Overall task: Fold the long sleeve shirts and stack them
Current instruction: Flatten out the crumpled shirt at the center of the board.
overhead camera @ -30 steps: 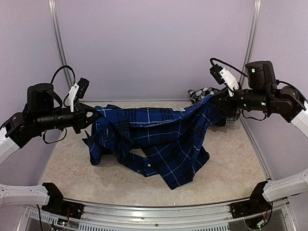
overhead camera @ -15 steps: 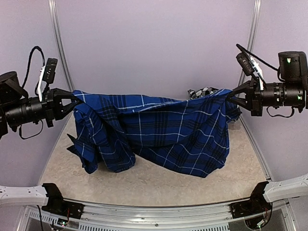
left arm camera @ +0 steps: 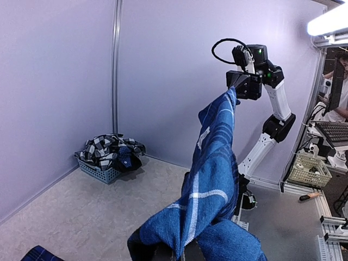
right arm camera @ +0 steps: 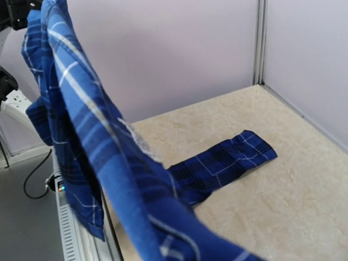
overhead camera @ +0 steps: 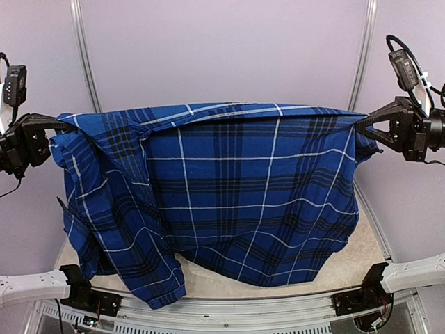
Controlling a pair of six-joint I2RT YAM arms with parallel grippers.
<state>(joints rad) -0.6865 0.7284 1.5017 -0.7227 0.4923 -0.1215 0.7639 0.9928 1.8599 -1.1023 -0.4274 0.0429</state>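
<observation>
Arms are spreading wider and higher than before, left claw (overhead camera: 57, 126) and right claw (overhead camera: 361, 124) each pinching a top corner of the blue shirt (overhead camera: 243, 202), stretching it left-to-right above the bench (overhead camera: 365, 236), hanging toward the front edge.

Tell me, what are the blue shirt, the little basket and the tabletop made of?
The blue shirt: soft matte woven cloth, judging by how it drapes and creases. The basket: probably moulded plastic, grey-blue, with mesh walls. The tabletop: beige, marbled, faintly glossy; stone or a stone-look laminate, I cannot tell which.
</observation>
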